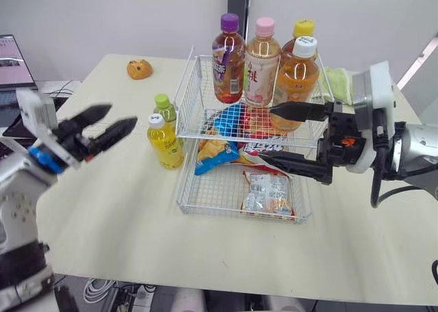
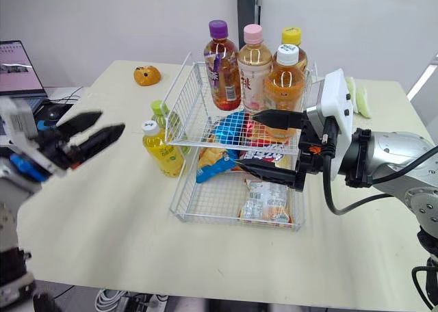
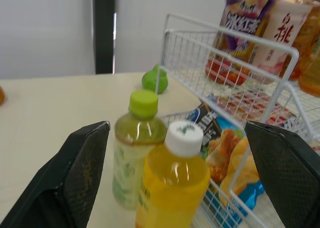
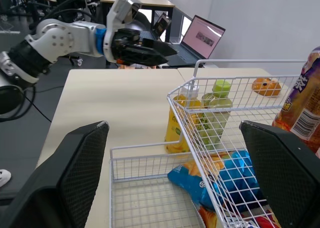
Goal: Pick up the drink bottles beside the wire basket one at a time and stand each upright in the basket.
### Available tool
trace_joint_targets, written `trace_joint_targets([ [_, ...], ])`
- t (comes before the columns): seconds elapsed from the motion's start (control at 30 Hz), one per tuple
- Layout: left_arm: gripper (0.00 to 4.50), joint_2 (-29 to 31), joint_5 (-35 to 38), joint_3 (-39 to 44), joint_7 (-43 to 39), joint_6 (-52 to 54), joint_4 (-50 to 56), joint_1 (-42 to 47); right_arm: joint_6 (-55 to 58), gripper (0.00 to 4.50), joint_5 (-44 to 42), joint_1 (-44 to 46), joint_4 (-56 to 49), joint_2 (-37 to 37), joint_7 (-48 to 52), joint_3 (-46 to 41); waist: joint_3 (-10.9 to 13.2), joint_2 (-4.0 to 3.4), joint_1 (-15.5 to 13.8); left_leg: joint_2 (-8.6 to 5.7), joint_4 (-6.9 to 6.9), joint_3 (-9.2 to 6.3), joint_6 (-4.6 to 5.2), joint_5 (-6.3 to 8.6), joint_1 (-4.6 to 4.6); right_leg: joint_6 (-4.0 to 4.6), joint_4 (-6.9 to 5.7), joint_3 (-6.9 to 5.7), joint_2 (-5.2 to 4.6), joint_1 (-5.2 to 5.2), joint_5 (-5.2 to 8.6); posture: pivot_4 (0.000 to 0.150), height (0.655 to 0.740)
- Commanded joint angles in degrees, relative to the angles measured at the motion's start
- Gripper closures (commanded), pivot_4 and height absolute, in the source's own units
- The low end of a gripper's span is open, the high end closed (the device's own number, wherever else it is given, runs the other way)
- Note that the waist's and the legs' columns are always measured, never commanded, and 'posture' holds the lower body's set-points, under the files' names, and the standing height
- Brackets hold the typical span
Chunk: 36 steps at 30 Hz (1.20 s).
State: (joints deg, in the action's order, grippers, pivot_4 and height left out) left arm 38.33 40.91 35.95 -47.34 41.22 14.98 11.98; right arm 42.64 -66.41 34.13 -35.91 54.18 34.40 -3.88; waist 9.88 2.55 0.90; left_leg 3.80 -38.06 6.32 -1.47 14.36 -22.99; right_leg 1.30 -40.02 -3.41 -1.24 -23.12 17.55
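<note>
In the head views we see the left gripper [image 1: 122,115] spread wide and empty. The yellow bottle [image 1: 165,142] and green bottle [image 1: 164,111] stand upright on the table [image 1: 102,209] ahead of its fingertips, just beside the wire basket [image 1: 191,86]. The right gripper [image 1: 267,134] also gapes wide, its tips over the basket's lower tier and in front of the white-capped orange bottle [image 1: 296,76] standing above.

In the left wrist view, both loose bottles stand between our parted fingers [image 3: 82,163], beyond the tips, with the yellow one nearer.

In the right wrist view, the basket's corner lies between the open fingers [image 4: 85,158], and the two bottles stand past it, outside the mesh.
</note>
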Motion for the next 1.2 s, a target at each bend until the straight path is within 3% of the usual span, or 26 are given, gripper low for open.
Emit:
trace_joint_targets([
  [0.03, 0.03, -1.21, 2.63, 1.05, 2.71, -1.32, 6.64, -3.05, -0.94, 0.00, 0.36, -0.30, -1.42, -0.31, 1.69, -3.09, 0.00, 0.01, -0.34, 0.00, 0.00, -0.01, 0.00, 0.00, 0.00, 0.00, -0.01, -0.01, 0.00, 0.00, 0.00, 0.150, 0.7400],
  [0.3, 0.03, -4.35, 1.77, -2.39, 8.27, -5.76, 8.19, -3.16, -0.30, 0.00, 0.86, -1.26, -1.79, -0.28, 2.34, -4.53, -0.02, 0.02, -0.71, 0.00, 0.00, -0.02, 0.07, 0.04, 0.05, 0.01, -0.08, -0.01, 0.02, 0.02, -0.01, 0.150, 0.7400],
  [0.8, 0.03, -10.08, 6.52, 7.17, 14.00, -9.72, 23.30, -29.24, -0.31, 0.00, 2.49, -0.01, 2.27, -2.45, 8.39, -3.80, -0.05, 0.06, 0.43, 0.00, 0.08, -0.03, 0.25, 0.14, 0.09, -0.01, -0.02, 0.00, 0.02, 0.04, -0.02, 0.150, 0.7400],
  [1.0, 0.03, -7.55, 6.49, 3.34, 16.69, -10.36, 20.35, -23.54, -0.17, 0.00, 3.97, 0.33, 2.61, -3.51, 9.26, -3.66, -0.06, 0.06, -0.03, -0.01, 0.08, -0.06, 0.26, 0.14, 0.08, 0.00, -0.02, -0.04, 0.03, 0.05, -0.02, 0.150, 0.7400],
  [1.2, 0.03, -4.14, 0.76, -6.64, 17.85, -10.81, 10.21, -8.81, 0.27, 0.00, 4.67, -0.87, 0.93, -3.63, 7.43, -5.14, -0.06, 0.06, -0.76, -0.04, 0.08, -0.06, 0.25, 0.14, 0.07, 0.01, -0.01, -0.03, 0.05, 0.05, -0.02, 0.150, 0.7400],
])
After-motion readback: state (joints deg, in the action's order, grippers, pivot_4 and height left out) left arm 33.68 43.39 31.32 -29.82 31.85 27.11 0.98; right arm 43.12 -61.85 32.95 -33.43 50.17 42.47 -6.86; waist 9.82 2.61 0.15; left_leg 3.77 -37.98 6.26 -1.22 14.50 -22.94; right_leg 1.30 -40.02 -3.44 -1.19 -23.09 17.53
